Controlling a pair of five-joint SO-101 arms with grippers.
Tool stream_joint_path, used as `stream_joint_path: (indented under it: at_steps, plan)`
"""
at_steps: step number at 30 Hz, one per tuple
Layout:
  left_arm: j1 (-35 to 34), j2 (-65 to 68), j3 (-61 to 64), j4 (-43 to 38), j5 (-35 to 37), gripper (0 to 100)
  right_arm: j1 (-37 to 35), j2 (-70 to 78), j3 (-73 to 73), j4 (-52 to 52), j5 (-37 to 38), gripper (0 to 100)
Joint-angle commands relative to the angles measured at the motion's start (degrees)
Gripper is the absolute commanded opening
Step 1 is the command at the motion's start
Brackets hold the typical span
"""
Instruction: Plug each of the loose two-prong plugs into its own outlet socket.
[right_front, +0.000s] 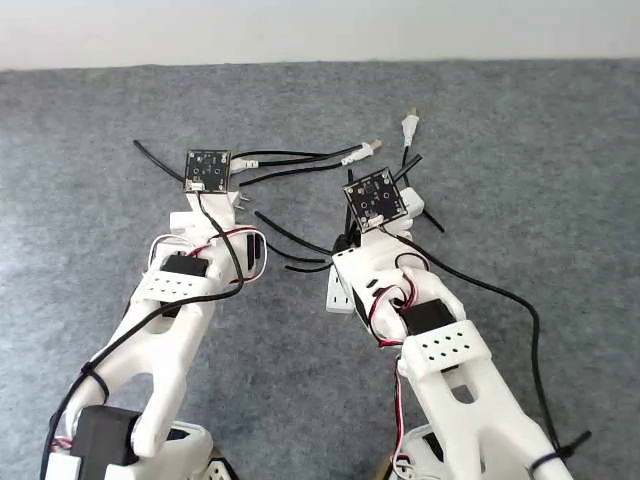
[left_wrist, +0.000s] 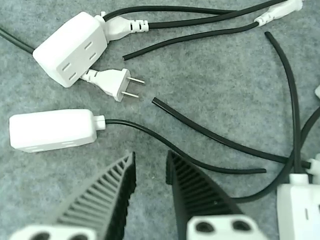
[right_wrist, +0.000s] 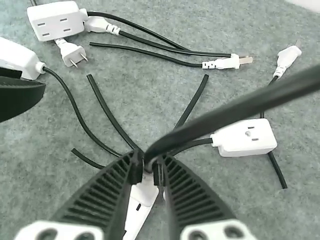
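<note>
A white outlet block has one white plug seated in its end. A loose two-prong plug lies beside it, prongs bare. Close to it lies a second white socket on a black cord. My left gripper hovers just short of that cord, open, with nothing between its fingers. My right gripper is shut on the cord end of a white outlet socket, which lies under it on the carpet. Two more loose plugs lie farther out, also seen as plugs from above.
Another white socket lies beside my right gripper. Several black cords with cut ends cross the grey carpet between the arms. A thick black cable runs close across the right wrist view. Open carpet lies to the far left and right.
</note>
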Motion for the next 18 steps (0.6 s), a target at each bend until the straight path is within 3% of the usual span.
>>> stream_joint_path:
  at_steps: [1,18]
  plan:
    - [-0.26,-2.11,-0.4,-1.23,0.0,10,-0.48,0.4,0.62,-4.7,-0.7,0.8]
    - [-0.35,-2.11,-0.4,-1.23,0.0,10,-0.57,3.38,1.58,-1.8,-0.62,0.8]
